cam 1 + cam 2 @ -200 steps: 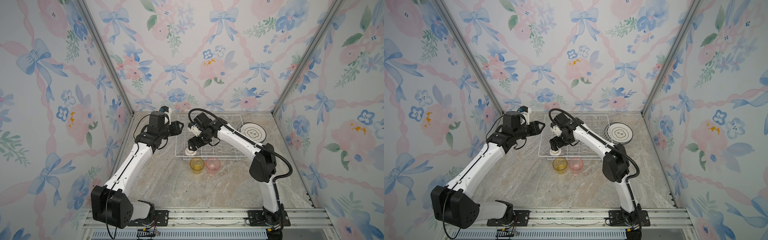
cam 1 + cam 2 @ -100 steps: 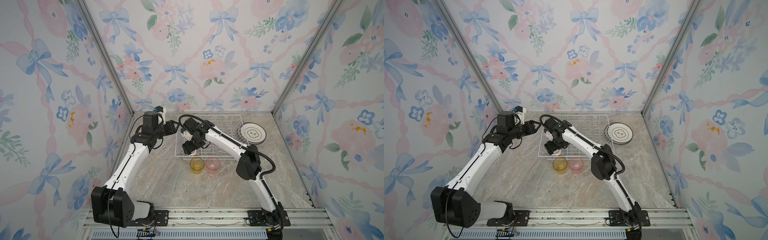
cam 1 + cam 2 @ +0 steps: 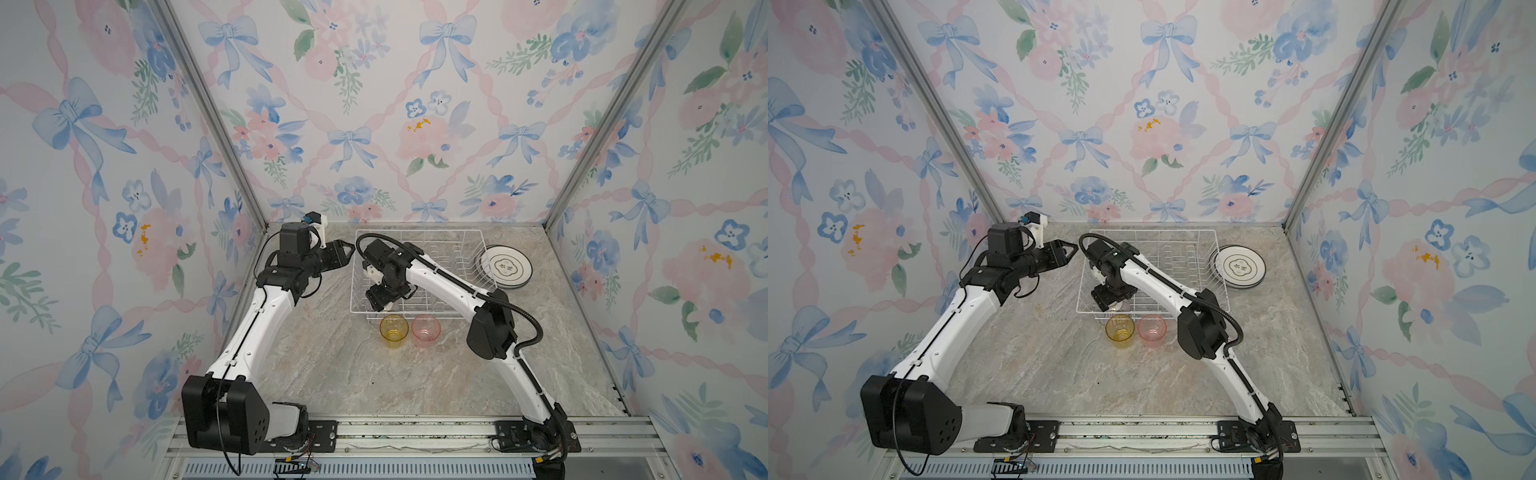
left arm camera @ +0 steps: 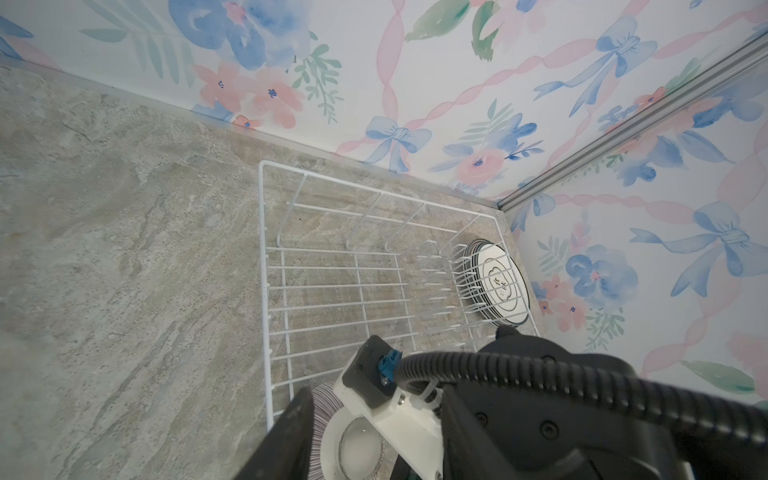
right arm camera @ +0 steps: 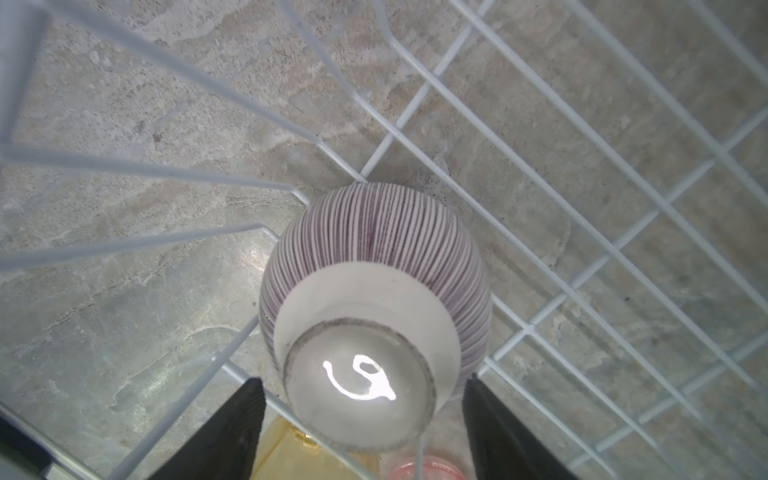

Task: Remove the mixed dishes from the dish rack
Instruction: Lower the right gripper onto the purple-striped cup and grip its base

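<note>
Parted around the upturned small purple-striped ceramic bowl (image 5: 374, 249), not visibly clamped: right gripper (image 5: 363, 378), in the near corner of the white wire dish rack (image 3: 436, 253). Left gripper (image 3: 347, 251) beside the rack, jaws part open. Already out: stacked dark-rimmed white plates (image 3: 505, 266), yellow translucent tumbler (image 3: 393, 330), pink translucent tumbler (image 3: 426, 330). Seemingly left: bowl only.

Both arms wear glossy white shells on their long links, with chunky matte-black housings at the joints. At the lower left of a top view, the left arm (image 3: 257, 328) has a big black shoulder block (image 3: 224, 415) dotted with small holes, and a thin black wire loops beneath it. A ribbed black hose (image 4: 519, 372) runs along the right arm (image 3: 440, 278), cinched by a white zip tie. Its wrist carries a white bracket (image 4: 374, 409) with a blue plug (image 4: 388, 360). The right gripper (image 5: 363, 378) has flat black wedge-shaped fingers (image 5: 232, 428).
</note>
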`<state>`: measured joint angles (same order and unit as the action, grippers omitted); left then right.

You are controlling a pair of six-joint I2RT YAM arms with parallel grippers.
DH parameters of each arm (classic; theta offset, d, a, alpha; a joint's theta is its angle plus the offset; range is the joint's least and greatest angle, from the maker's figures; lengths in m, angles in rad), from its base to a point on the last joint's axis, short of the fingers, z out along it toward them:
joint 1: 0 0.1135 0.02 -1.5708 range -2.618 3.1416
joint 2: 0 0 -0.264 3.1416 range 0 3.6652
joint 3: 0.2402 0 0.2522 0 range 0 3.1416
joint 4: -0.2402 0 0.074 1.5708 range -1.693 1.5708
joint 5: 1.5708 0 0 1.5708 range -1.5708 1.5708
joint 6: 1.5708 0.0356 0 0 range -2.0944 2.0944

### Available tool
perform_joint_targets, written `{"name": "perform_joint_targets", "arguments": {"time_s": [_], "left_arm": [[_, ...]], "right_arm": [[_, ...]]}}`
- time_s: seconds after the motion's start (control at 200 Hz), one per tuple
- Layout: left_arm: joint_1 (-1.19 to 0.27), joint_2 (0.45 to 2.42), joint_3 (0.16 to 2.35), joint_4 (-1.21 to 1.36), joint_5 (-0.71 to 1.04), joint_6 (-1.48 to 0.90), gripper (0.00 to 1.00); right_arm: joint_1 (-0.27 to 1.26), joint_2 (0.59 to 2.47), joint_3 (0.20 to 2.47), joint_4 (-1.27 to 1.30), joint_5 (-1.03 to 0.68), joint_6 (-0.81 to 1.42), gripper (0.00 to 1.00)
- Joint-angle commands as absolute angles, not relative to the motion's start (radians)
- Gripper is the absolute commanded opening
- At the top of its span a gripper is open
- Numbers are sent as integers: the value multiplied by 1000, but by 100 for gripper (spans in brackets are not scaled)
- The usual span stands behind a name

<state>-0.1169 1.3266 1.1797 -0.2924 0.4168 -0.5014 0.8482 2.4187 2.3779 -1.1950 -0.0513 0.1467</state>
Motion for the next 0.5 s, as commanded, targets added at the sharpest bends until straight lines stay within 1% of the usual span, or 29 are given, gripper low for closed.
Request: {"name": "perform_joint_targets", "arguments": {"time_s": [0.0,0.22,0.41,0.495], "left_arm": [[-106,1313,1166,-269,440,-483,50],[-101,1317,1161,-265,448,-483,50],[-98,1323,1154,-258,455,-482,50],[-98,1324,1150,-258,457,-482,50]], "right_arm": [[864,2454,2428,-1244,-37,151,74],[864,2469,2450,-1257,-34,149,69],[871,2471,2440,-1269,-13,137,66],[874,2474,2445,-1272,-9,137,61]]}}
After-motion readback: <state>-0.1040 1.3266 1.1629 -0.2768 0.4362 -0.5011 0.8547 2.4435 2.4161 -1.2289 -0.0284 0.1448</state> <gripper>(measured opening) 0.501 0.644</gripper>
